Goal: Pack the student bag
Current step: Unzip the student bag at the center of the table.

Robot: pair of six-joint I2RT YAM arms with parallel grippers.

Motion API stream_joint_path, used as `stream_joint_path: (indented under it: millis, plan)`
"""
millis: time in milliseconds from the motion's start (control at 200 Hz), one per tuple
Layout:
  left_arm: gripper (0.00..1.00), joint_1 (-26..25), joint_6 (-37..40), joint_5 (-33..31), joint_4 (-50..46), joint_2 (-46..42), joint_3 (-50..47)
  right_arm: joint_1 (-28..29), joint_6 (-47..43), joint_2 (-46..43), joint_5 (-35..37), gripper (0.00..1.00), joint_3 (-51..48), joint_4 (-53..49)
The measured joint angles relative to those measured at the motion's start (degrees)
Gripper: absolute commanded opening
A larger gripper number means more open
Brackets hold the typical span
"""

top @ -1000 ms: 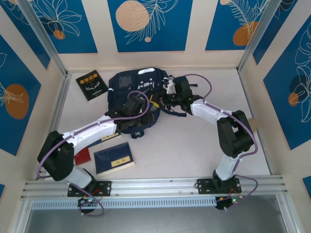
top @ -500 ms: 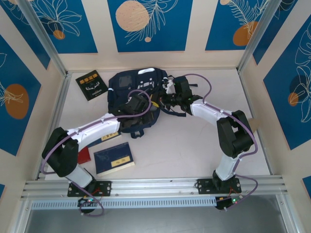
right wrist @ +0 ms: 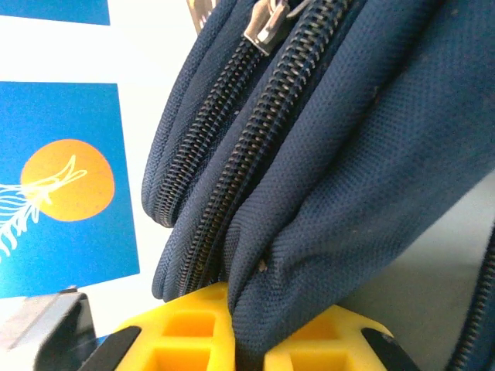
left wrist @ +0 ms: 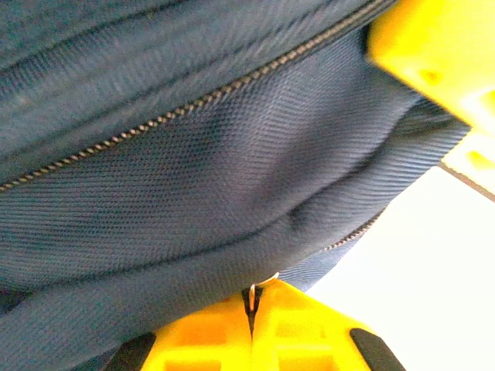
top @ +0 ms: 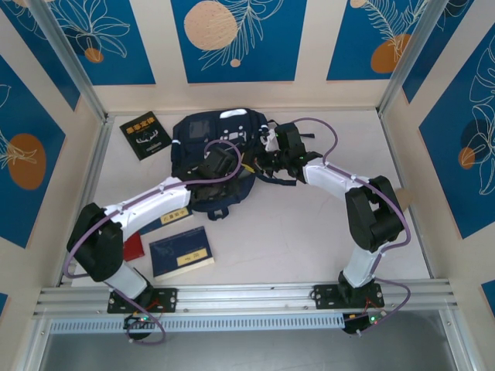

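**Top external view.** The student bag (top: 203, 127) lies flat near the far edge of the worktop (top: 309, 224), left of centre, with its white-striped end towards the back wall. Both arms converge on its near right flank. The left gripper (top: 234, 164) reaches over the bag body, and the right gripper (top: 264, 154) meets the bag's right side. This opposed hold probably serves to steady the fabric while an opening is worked. Items not yet packed lie outside the bag: a black book (top: 145, 135) towards the far left corner and a navy book (top: 182, 253) near the front left.

**Left wrist view.** The yellow fingers (left wrist: 302, 328) are pressed together against a seam of the navy fabric. A small metallic glint (left wrist: 261, 283) sits at their tips. Whether this is a zip pull, and whether it is pinched, cannot be told. A closed zip (left wrist: 193, 104) runs diagonally above.

**Right wrist view.** The jaws are clamped on a thick fold of bag fabric rising between the yellow fingers (right wrist: 313, 344), which anchors that side. Beside the fold are parallel zip tracks (right wrist: 232, 162) and a silver pull (right wrist: 265, 27), which hangs free at the top.
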Motion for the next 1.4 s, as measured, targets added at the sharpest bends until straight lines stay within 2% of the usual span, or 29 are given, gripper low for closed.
stream_joint_path:
  millis: [265, 585, 900, 955, 1045, 1185, 1270, 1400]
  plan:
    - [0.0, 0.98, 2.84, 4.07, -6.4, 0.0, 3.63, 0.55, -3.56, -0.81, 5.99, 0.08, 0.13, -5.99]
    - [0.0, 3.48, 10.67, 8.87, -13.7, 0.68, 6.49, 1.29, -6.34, -1.33, 14.21, 0.04, 0.39, -13.0]
    - [0.0, 5.4, 16.04, 8.96, -15.47, -0.22, 3.69, -0.17, -8.24, -1.33, 20.0, 0.06, 0.35, -16.17]
    - [0.0, 5.81, 16.61, 9.22, -14.88, -0.57, 2.69, -1.31, -9.33, -1.36, 19.45, 0.1, 0.26, -15.78]
    - [0.0, 5.9, 17.62, 11.08, -12.48, -0.57, 2.05, -2.82, -10.62, -1.46, 18.03, 0.25, 0.22, -15.28]
    - [0.0, 5.25, 19.19, 13.97, -10.25, 1.33, 4.39, -4.74, -10.51, -3.28, 18.08, 0.55, -0.28, -15.28]
    - [0.0, 4.66, 20.37, 15.72, -9.07, 4.42, 8.17, -6.23, -9.86, -6.82, 17.94, 0.62, -2.54, -15.3]
    - [0.0, 2.86, 21.35, 18.43, -7.04, 9.2, 13.86, -8.61, -6.69, -13.62, 17.53, 0.65, -6.27, -16.52]
